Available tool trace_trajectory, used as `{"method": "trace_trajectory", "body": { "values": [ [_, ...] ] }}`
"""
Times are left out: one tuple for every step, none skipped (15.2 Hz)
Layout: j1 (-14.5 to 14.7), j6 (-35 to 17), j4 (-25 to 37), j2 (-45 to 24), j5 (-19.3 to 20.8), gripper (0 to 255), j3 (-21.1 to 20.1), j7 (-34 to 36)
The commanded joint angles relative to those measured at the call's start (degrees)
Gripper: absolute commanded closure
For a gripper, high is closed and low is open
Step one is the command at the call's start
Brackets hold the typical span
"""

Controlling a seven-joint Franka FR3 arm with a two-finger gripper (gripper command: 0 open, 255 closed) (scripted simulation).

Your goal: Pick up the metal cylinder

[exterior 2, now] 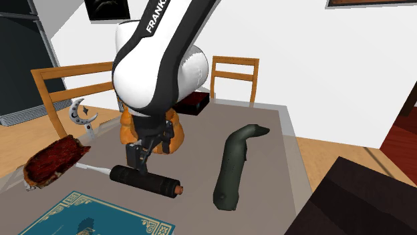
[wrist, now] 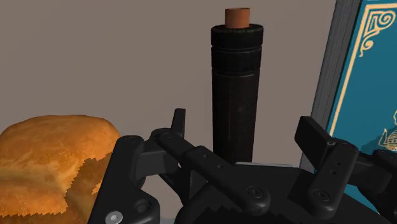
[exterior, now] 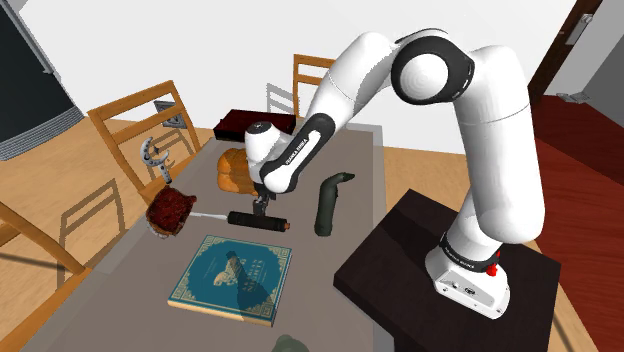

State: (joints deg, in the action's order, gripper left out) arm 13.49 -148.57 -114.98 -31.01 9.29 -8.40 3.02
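Black gripper (wrist: 243, 121) spread wide, fingers either side of the dark cylinder (wrist: 235, 89), not touching it. Cylinder lies flat on the grey table (wrist: 95, 57); in the shoulder view the bread loaf (wrist: 51, 159) is far of it and the teal book (wrist: 369, 76) near. Looks stiff, smooth, probably rolls. Best to pinch across the mid-body, not the copper-coloured tip.

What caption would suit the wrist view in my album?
Open gripper poised around a dark, copper-tipped cylinder on the grey table, between an orange loaf and a teal book.
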Motion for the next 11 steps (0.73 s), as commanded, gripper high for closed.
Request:
{"method": "trace_trajectory", "body": {
  "values": [
    [1.3, -0.2, 4.7, -4.5, 1.3, 0, 0.7, 0.4],
    [2.0, -0.3, 7.0, -6.7, 1.8, 0, 1.0, 0.5],
    [2.6, -0.3, 9.4, -8.9, 2.3, 0, 1.3, 0.6],
    [2.8, -0.3, 10.2, -9.7, 2.5, 0, 1.4, 0.7],
    [2.9, -0.8, 10.4, -10.3, 2.6, 0, 1.5, 0.7],
    [3.0, -1.2, 10.6, -11.0, 2.7, 0, 1.6, 0.8],
    [3.1, -1.6, 10.9, -11.6, 2.8, 0, 1.8, 0.9],
    [3.2, -2.0, 11.1, -12.3, 2.9, 0, 1.9, 1.0],
    [3.3, -2.4, 11.4, -13.0, 3.0, 0, 2.0, 1.1],
    [3.4, -2.9, 11.6, -13.6, 3.0, 0, 2.1, 1.1],
    [3.5, -3.5, 12.1, -14.7, 3.2, 0, 2.3, 1.2]
  ]
}}
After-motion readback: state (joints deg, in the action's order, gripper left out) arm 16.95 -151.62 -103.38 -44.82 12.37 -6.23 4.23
